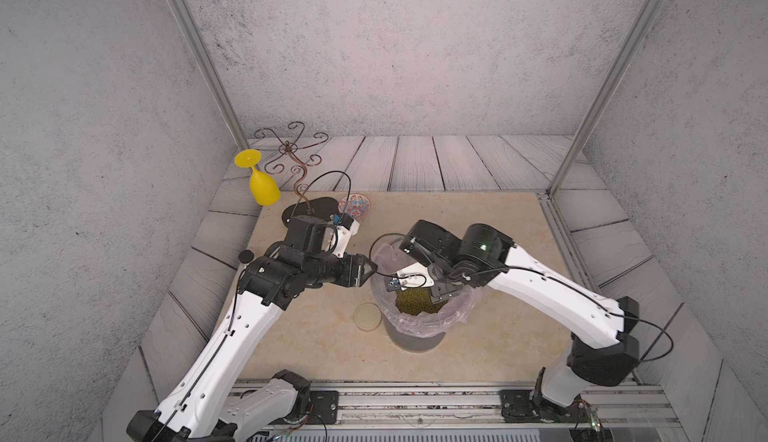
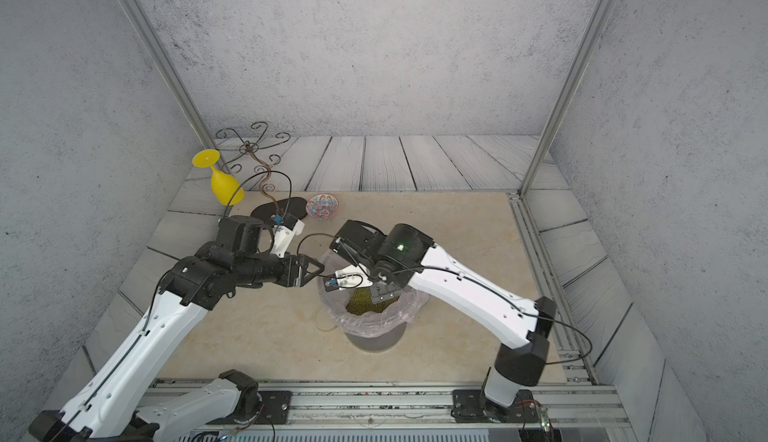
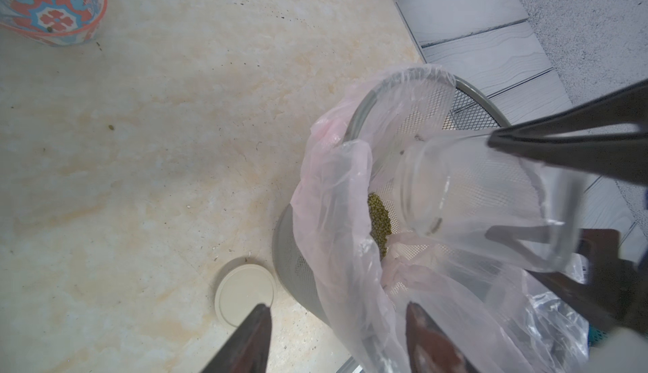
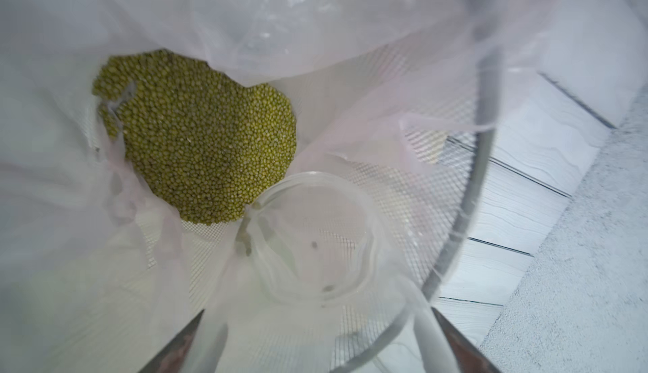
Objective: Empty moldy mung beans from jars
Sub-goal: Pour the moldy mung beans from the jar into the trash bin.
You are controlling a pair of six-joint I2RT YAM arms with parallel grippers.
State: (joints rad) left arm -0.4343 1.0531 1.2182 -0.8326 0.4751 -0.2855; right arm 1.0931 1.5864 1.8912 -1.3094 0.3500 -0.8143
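Note:
A clear glass jar (image 3: 473, 199) hangs tipped over the bin, mouth down, with my right gripper (image 4: 317, 313) shut on its body. Its mouth (image 4: 315, 238) shows only a few stray grains inside. The mung beans (image 4: 207, 136) lie in an olive-green heap in the liner, seen in both top views (image 1: 417, 300) (image 2: 370, 300). My left gripper (image 3: 336, 305) is open beside the bin's rim, above the liner's edge, with nothing held; a top view shows it at the bin's left side (image 1: 372, 271). A beige lid (image 1: 367, 316) lies flat on the table left of the bin.
The grey mesh bin (image 1: 411, 338) with its clear liner stands mid-table. A patterned bowl (image 1: 353, 206) sits at the back left, beside a black stand base (image 1: 309, 207) whose wire rack carries a yellow goblet (image 1: 262, 184). A small black cap (image 1: 246, 256) lies left of my left arm.

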